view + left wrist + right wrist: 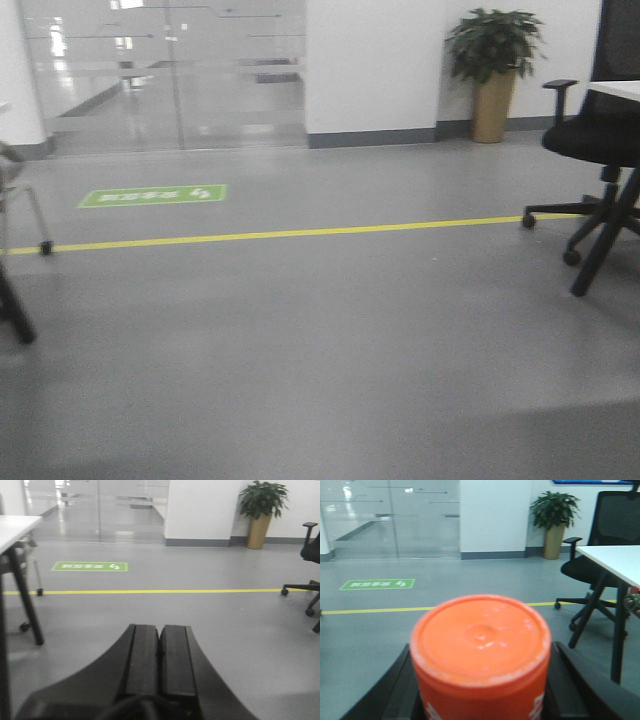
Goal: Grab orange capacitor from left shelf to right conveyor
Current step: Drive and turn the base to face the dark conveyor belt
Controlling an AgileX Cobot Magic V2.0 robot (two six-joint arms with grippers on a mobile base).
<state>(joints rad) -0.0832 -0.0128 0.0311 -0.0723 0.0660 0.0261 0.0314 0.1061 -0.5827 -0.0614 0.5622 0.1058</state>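
1. Gripping the orange capacitor (pixel 480 635): the right gripper (pixel 482 697) is clenched on it, with one dark finger against its left side and the other against its right.
2. The capacitor sits squarely between the fingers, its round end cap turned toward the wrist camera. The cap is flat with a small dimple at centre and a pale, scuffed rim.
3. White print shows low on the capacitor's side, cut off by the frame edge and unreadable.
4. Beyond the held capacitor lies the grey floor (pixel 320 350). In this view only the two fingers touch the capacitor.
5. The left gripper (pixel 159 645) is closed, its two black pads pressed flat together with nothing between them.
6. A yellow line (pixel 300 233) runs across the floor from side to side. A green floor sign (pixel 153 195) lies just past it, toward the glass doors (pixel 170 70).
7. A potted plant (pixel 493 70) stands against the white wall at the far right.
8. A black office chair (pixel 600 140) stands at the right edge, its casters near the yellow line.
9. A white table (pixel 615 560) is beside the chair in the right wrist view.
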